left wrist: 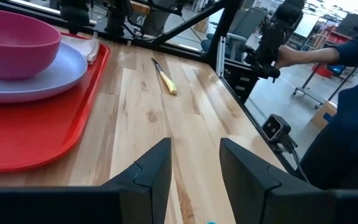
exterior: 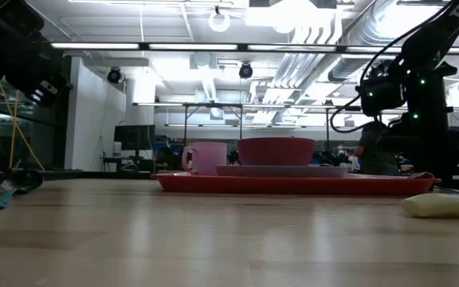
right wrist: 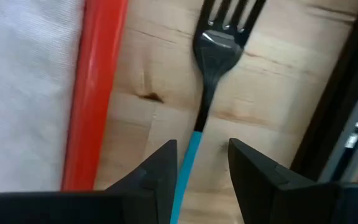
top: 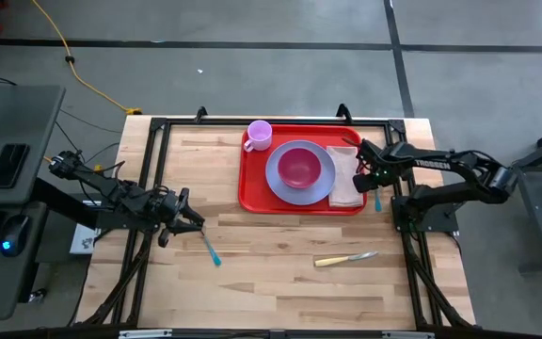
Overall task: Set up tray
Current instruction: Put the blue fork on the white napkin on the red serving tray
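Left gripper (top: 191, 222): I see it high over the pale wooden surface (top: 280, 273), well left of the tray; its jaws stand apart with nothing between them.
Teal-handled utensil (top: 211, 250): lies on the wood just beside the left gripper, toward the near edge; I cannot tell what kind it is.
Tray (top: 252, 193): large bright red rectangular plastic tray with rounded corners and a raised rim, lying flat at the far middle of the surface.
Pink plastic cup (top: 259, 135): stands in the tray's far left corner.
Lavender round plate (top: 278, 179): sits in the tray's middle, carrying a magenta bowl (top: 299, 167).
Tan cloth napkin (top: 345, 179): lies along the tray's right side, beside the plate.
Yellow-handled knife (top: 343, 257): rests on the wood nearer to me than the tray, apart from it.
Right gripper (top: 374, 179): I have it at the tray's right rim, just outside it; its jaws are parted on either side of the handle, not pinching it.
Black fork with a teal handle (right wrist: 209, 68): lies on the wood just beside the tray's red rim, running along it.
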You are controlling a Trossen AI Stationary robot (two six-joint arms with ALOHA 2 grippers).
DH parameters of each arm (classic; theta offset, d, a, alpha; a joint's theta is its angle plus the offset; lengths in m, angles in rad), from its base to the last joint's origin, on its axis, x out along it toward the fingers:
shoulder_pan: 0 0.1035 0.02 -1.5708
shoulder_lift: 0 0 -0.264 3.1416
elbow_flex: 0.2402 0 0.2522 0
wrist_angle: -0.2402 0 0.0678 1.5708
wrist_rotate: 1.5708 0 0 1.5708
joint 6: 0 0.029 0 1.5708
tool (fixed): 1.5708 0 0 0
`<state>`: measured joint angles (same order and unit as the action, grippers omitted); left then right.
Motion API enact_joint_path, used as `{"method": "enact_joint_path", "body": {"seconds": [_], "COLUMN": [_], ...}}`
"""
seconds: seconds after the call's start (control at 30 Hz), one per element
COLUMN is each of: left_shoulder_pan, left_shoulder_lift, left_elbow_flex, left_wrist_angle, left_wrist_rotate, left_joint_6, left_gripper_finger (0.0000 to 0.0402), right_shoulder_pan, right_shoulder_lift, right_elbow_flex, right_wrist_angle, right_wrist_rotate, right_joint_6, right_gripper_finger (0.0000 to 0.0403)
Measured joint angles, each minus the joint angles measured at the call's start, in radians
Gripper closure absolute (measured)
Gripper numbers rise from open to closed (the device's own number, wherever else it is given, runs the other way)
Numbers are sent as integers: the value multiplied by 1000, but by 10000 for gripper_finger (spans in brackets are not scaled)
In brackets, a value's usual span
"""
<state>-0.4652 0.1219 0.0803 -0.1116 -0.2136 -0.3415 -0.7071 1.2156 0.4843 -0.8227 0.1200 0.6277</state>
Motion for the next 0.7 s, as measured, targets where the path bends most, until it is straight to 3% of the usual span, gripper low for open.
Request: {"method": "enact_joint_path", "body": {"seconds": [0.7], "left_shoulder_pan": [0], "left_shoulder_lift": [0], "left_elbow_flex": [0], "left_wrist_angle": [-20], "left_wrist_rotate": [-18], "left_joint_6": [0], "left_gripper_finger": [236], "right_shoulder_pan": [0], "right_shoulder_lift": [2], "right_elbow_flex": [-10], "right_wrist_angle": [87], "right_wrist_rotate": [15], "right_joint_6": [99], "right_gripper_finger": [279]}}
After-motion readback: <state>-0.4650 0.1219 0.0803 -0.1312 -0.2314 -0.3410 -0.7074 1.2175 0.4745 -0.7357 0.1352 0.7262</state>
